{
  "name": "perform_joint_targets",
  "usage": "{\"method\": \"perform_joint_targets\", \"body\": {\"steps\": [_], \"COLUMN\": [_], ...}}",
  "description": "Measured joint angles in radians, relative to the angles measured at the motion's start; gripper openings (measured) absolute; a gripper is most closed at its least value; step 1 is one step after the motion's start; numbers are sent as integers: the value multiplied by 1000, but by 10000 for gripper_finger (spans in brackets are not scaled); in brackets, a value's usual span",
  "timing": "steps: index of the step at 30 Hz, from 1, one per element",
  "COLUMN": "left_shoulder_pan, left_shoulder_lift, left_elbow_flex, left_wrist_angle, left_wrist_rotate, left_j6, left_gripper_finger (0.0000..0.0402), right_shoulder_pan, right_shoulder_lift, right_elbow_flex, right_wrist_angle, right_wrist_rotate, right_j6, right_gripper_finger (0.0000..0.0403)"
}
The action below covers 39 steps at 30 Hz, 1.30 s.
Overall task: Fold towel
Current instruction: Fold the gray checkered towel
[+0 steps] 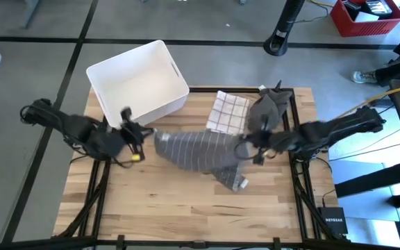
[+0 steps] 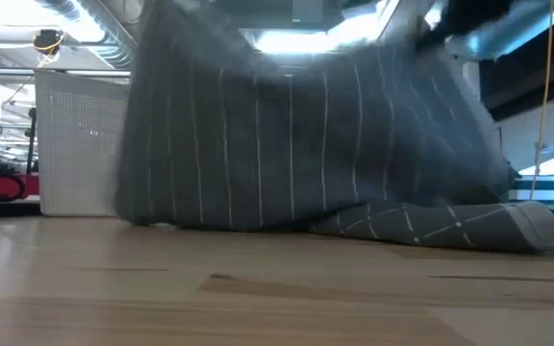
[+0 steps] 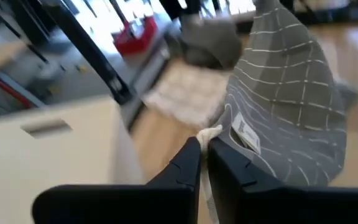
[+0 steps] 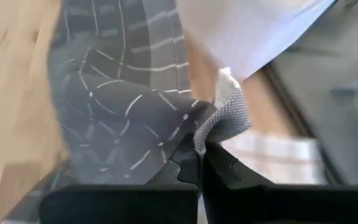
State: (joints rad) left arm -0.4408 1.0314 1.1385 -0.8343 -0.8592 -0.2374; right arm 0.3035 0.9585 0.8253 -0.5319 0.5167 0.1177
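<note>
We have the grey towel (image 1: 200, 151) stretched across the middle of the high view, one corner pinched in the left gripper (image 1: 144, 133) at centre left and another pinched in the right gripper (image 1: 247, 144) at centre right. In the low view it hangs like a curtain while its lower end lies bunched on the wooden table (image 1: 165, 208).

The risk we see is a slip. In each wrist view only a thin edge of cloth sits between the closed fingers, so a hard pull apart could tear a corner free. The trailing end could also drag and crease the fold.

The white bin (image 1: 137, 82) at upper left stands just beside the left gripper, and the checked cloth (image 1: 226, 111) and dark cloth (image 1: 271, 104) lie close enough to be snagged.
</note>
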Motion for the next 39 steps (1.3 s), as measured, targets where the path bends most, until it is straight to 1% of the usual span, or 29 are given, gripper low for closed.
{"method": "perform_joint_targets", "body": {"steps": [2, 4, 7, 9, 12, 15, 17, 20, 22, 23, 26, 29, 32, 36, 39], "left_shoulder_pan": [-19, -24, -27, -39, -45, -37, -31, -25, -24, -21, -21, -21, -21, -21, -21], "left_shoulder_lift": [22, 48, 88, 115, 165, 211, 240, 274, 292, 297, 306, 307, 307, 307, 307], "left_elbow_flex": [-57, -100, -153, -198, -243, -263, -264, -264, -264, -264, -264, -264, -264, -264, -264], "left_wrist_angle": [21, 37, 46, 64, 90, 88, 81, 91, 86, 87, 84, 86, 88, 92, 94], "left_wrist_rotate": [14, 53, 126, 150, 172, 183, 196, 204, 209, 214, 234, 235, 235, 235, 235], "left_j6": [-54, -108, -217, -282, -279, -263, -267, -278, -279, -277, -271, -272, -285, -295, -309], "left_gripper_finger": [15, 15, 15, 15, 15, 15, 15, 15, 15, 15, 15, 15, 15, 15, 15], "right_shoulder_pan": [20, 44, 91, 125, 159, 177, 175, 174, 174, 174, 174, 174, 174, 174, 173], "right_shoulder_lift": [24, 59, 132, 192, 286, 374, 430, 481, 486, 485, 467, 463, 463, 462, 461], "right_elbow_flex": [-113, -196, -273, -294, -300, -300, -300, -301, -299, -289, -234, -178, -117, -51, 31], "right_wrist_angle": [130, 275, 423, 497, 533, 536, 535, 520, 495, 454, 295, 126, 6, -105, -274], "right_wrist_rotate": [-34, -58, -77, -83, -85, -96, -108, -160, -209, -233, -295, -356, -425, -432, -437], "right_j6": [23, 28, 52, 75, 117, 196, 260, 349, 370, 380, 403, 427, 429, 423, 427], "right_gripper_finger": [2, 2, 1, 1, 6, 20, 32, 60, 83, 96, 129, 154, 167, 169, 166]}}
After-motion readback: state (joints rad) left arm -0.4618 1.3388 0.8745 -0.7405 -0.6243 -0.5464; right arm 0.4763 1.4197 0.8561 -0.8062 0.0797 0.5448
